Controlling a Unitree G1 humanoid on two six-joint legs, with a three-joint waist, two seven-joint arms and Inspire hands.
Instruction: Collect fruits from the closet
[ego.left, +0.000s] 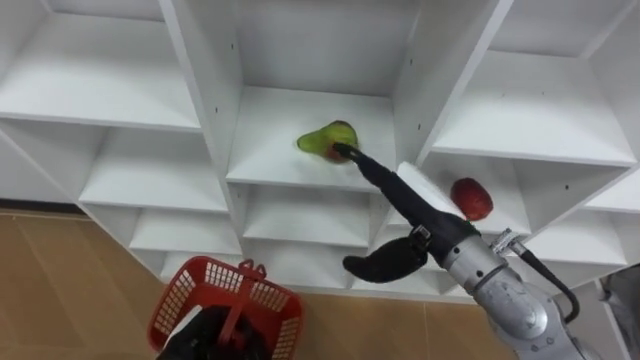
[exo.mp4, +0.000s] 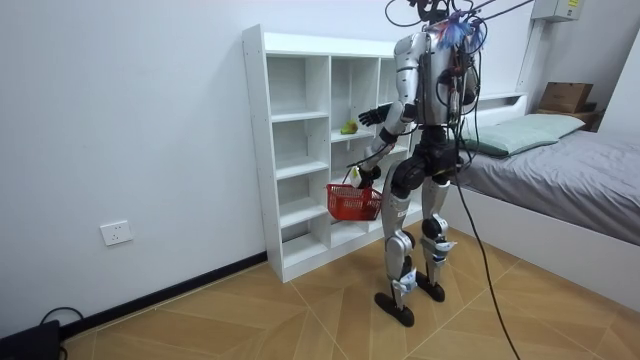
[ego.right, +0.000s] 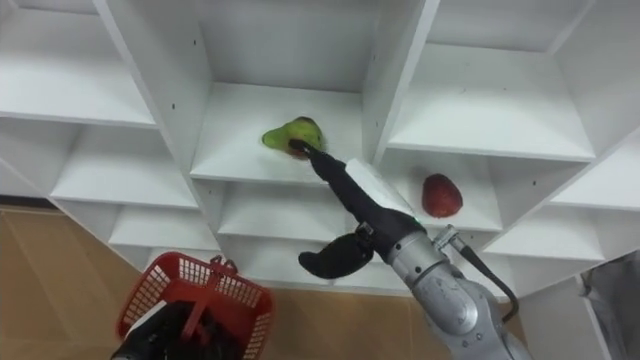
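Note:
A green fruit with a reddish patch (ego.left: 322, 139) lies on a middle shelf of the white closet (ego.left: 205, 80). My right hand (ego.left: 405, 210) reaches up toward it with its fingers (ego.left: 362, 163) straight, their tips still short of the fruit, thumb spread below. A red fruit (ego.left: 471, 198) sits in the compartment to the right, one shelf lower. My left hand (ego.left: 212, 335) is low at the left, curled on the handle of a red mesh basket (ego.left: 180, 295). In the room view the robot stands facing the closet (exo.mp4: 290, 150), basket (exo.mp4: 352, 201) hanging at hip height.
The closet's upright dividers (ego.left: 430, 70) flank the right arm on both sides. The other compartments hold nothing. Wooden floor (ego.left: 60, 290) lies below, and a bed (exo.mp4: 560, 170) stands behind the robot at the room view's right.

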